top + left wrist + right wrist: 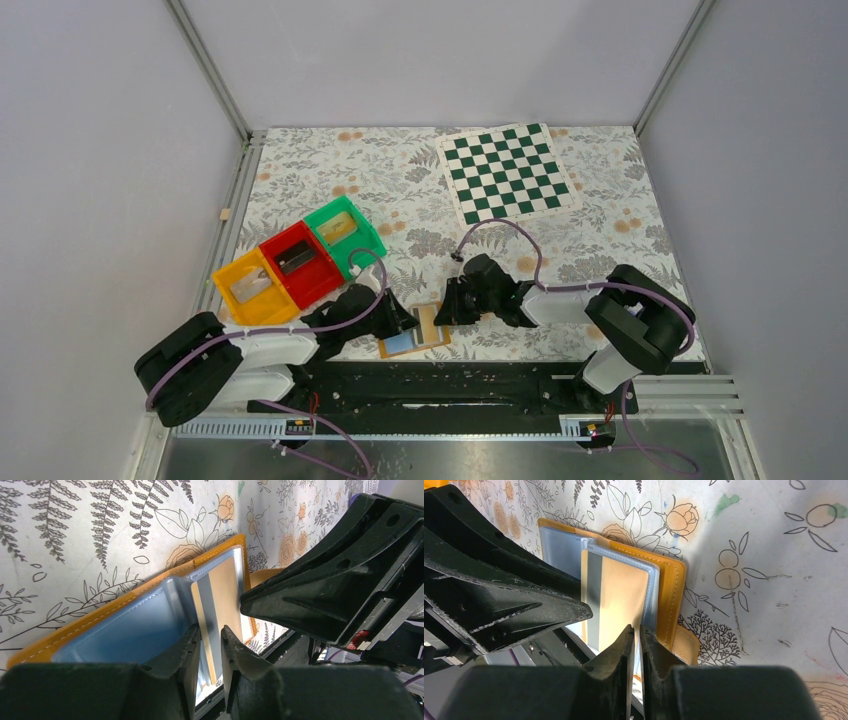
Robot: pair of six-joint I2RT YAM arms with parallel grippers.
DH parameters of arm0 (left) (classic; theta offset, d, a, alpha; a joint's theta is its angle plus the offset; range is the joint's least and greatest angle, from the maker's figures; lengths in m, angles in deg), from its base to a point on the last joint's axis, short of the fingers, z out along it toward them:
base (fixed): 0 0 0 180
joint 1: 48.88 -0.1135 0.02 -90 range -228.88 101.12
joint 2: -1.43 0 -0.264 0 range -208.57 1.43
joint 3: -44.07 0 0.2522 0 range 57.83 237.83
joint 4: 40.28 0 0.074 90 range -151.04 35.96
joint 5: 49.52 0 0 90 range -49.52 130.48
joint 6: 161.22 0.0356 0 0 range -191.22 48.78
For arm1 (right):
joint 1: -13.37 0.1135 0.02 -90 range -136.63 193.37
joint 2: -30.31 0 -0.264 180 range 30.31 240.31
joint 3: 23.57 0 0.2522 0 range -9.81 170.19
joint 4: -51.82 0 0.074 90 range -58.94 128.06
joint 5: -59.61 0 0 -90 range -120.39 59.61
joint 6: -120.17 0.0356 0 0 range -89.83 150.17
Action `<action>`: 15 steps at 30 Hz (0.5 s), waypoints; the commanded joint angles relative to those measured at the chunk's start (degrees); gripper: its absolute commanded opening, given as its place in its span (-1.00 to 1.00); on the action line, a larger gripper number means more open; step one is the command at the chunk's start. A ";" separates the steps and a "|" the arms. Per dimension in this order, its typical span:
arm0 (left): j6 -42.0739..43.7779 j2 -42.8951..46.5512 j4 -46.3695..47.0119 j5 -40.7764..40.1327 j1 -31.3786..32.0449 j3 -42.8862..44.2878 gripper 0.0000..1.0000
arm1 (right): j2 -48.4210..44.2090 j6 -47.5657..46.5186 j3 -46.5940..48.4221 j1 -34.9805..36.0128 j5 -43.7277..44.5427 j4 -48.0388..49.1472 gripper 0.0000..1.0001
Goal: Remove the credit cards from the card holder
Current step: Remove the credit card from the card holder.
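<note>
The card holder [398,344] lies open near the table's front edge, orange-bordered [100,615] with a pale-blue inside. A tan credit card [430,323] with a grey stripe sits in its clear sleeve [225,595] [616,605]. My left gripper [405,325] hangs low over the fold. Its jaws [211,635] stand a narrow gap apart, and the card shows through the gap. My right gripper [445,308] comes in from the right. Its jaws [637,632] are pinched on the right long edge of the card and sleeve, beside the orange border [669,590].
Yellow [250,285], red [300,262] and green [345,232] bins stand in a row at the left. A green-and-white chessboard [505,172] lies at the back right. The black base rail [450,380] runs just in front of the holder. The two grippers are very close together.
</note>
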 commanded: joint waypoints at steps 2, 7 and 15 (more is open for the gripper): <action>-0.36 1.27 6.00 0.25 0.81 -0.41 -0.59 | 1.88 1.11 -0.73 0.49 -2.48 3.05 -0.71; -0.77 0.90 7.63 1.30 0.79 -0.61 -0.62 | 2.28 1.10 -0.86 0.46 -2.93 3.95 -0.71; -2.89 3.53 5.45 0.10 0.75 -2.13 -1.00 | 1.97 1.05 -1.35 0.45 0.28 1.23 -0.74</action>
